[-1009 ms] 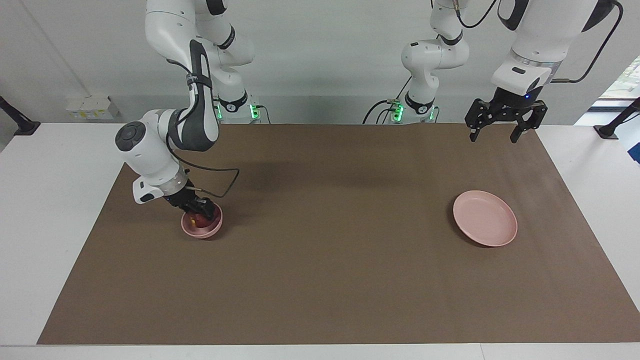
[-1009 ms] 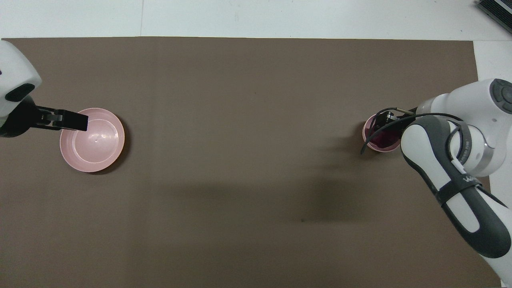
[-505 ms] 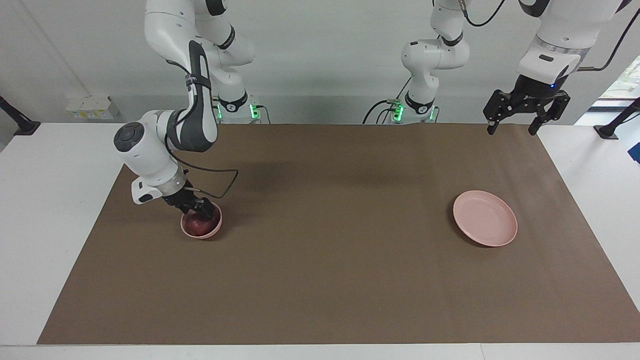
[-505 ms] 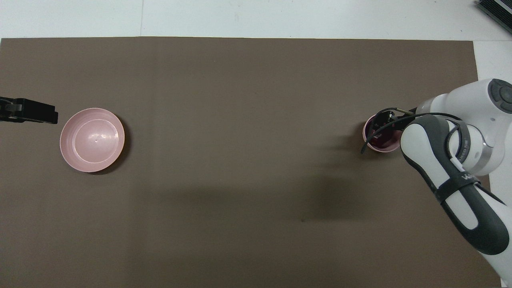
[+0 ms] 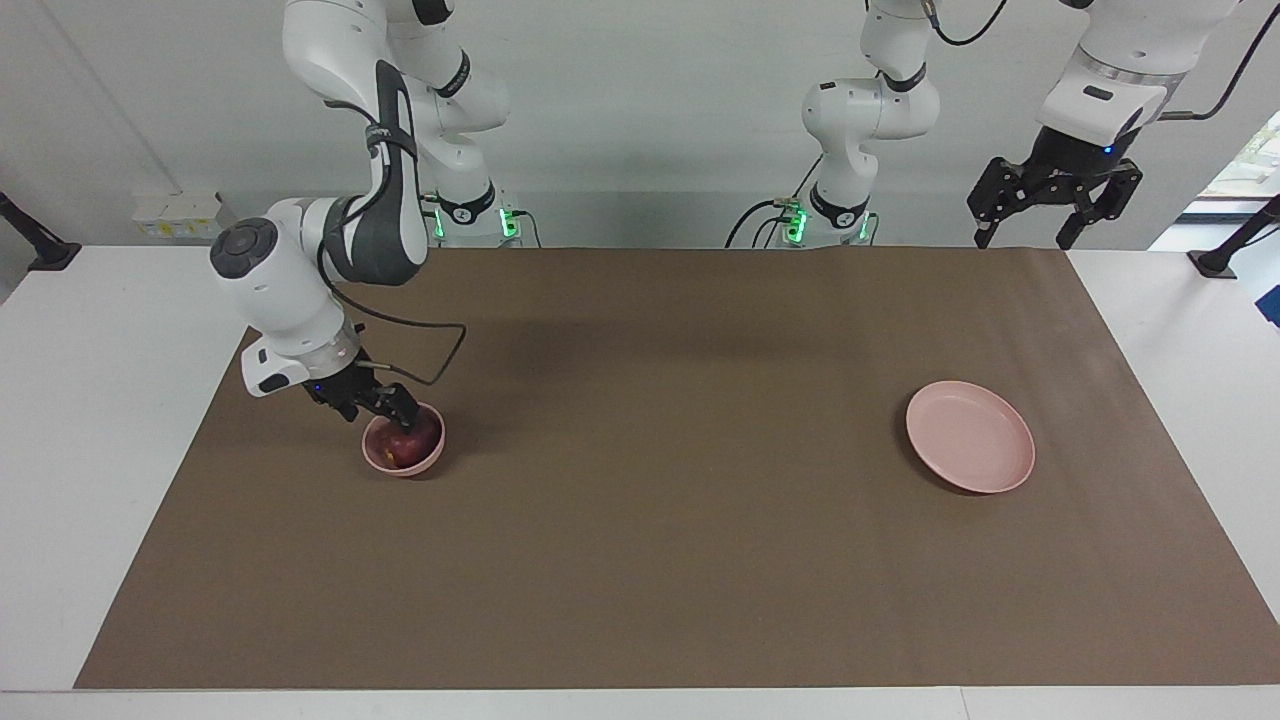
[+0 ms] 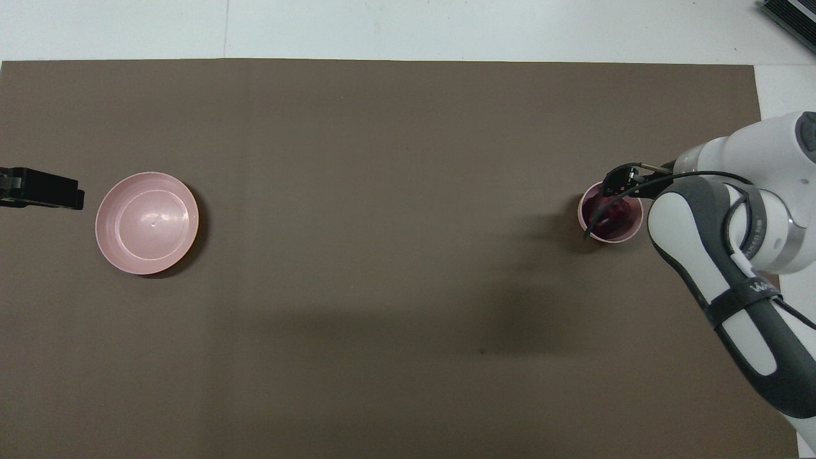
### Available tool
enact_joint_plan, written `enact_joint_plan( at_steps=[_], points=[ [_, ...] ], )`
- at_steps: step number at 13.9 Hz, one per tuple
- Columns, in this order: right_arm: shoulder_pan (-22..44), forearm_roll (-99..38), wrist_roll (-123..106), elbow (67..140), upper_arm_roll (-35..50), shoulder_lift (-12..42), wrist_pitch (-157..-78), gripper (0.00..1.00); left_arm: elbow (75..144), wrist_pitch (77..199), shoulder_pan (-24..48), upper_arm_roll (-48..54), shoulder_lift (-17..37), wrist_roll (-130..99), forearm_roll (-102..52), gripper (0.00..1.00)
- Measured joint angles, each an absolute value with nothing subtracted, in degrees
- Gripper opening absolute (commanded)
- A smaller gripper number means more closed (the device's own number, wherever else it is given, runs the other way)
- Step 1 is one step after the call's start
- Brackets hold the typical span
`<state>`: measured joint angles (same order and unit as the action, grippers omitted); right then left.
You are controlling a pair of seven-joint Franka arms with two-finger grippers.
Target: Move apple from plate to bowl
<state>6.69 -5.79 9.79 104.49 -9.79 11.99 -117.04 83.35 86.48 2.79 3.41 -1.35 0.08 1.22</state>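
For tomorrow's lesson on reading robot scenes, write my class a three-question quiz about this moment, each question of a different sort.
1. True or false: the apple lies in the bowl.
2. What does the plate hold? A) an apple B) nothing C) a cup
3. Which arm's tool is at the bowl's rim?

Key:
1. True.
2. B.
3. The right tool; the left tool hangs open, high over the mat's side by the plate.

Bright, even light from above; soft arm shadows on the brown mat (image 5: pixel 640 560); sharp focus.
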Motion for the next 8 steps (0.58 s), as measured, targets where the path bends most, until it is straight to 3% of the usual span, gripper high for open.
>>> enact_joint_plan(
  at_steps=[5, 8],
  points=[
    [7.0, -1.1, 9.3, 100.1, -9.4, 1.9, -100.4, 1.0, 83.4, 84.7, 2.5, 2.7, -1.3, 0.0, 1.2, 1.0],
    [7.1, -1.1, 9.3, 91.9, -9.1, -1.7, -86.2, 1.0, 83.4, 84.9, 0.2, 2.4, -1.3, -1.4, 1.1, 1.0]
  ],
)
